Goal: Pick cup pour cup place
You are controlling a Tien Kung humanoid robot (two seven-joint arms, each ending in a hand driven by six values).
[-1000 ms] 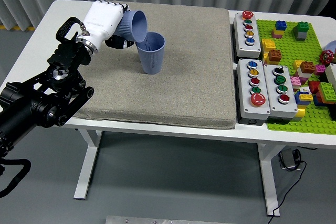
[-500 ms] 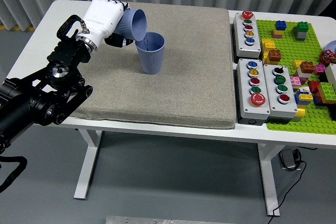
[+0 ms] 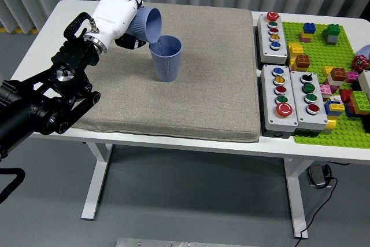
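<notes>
- A tilted blue cup [image 3: 145, 25] is held in the left hand [image 3: 115, 17], whose fingers are wrapped around its body; the fingers themselves are mostly hidden behind the white hand shell.
- The tilted blue cup is held above and just to the left of the standing blue cup [image 3: 166, 58], with its mouth turned down toward the standing cup's rim; whether the two rims touch cannot be told.
- The standing blue cup rests upright on the grey mat [image 3: 202, 96], which covers most of the white table [image 3: 34, 56]; the button boxes [image 3: 281, 88] and the green brick plate [image 3: 324, 67] lie well to the right of it.
- The right hand is not in view.
- The pouring step is judged to be under way, with the placing of the held cup not yet done.
- A tip-over of the standing cup could be caused if the held cup's rim is dragged across it during the return to upright.
- A spill onto the mat could result if the pouring mouth drifts off to the left of the standing cup's opening.
- A slip of the held cup could follow from a loosened grasp while it is tilted.
- Compared with the earlier frames, the left hand and forearm are seen slightly higher and farther back; the standing cup has not moved.
</notes>
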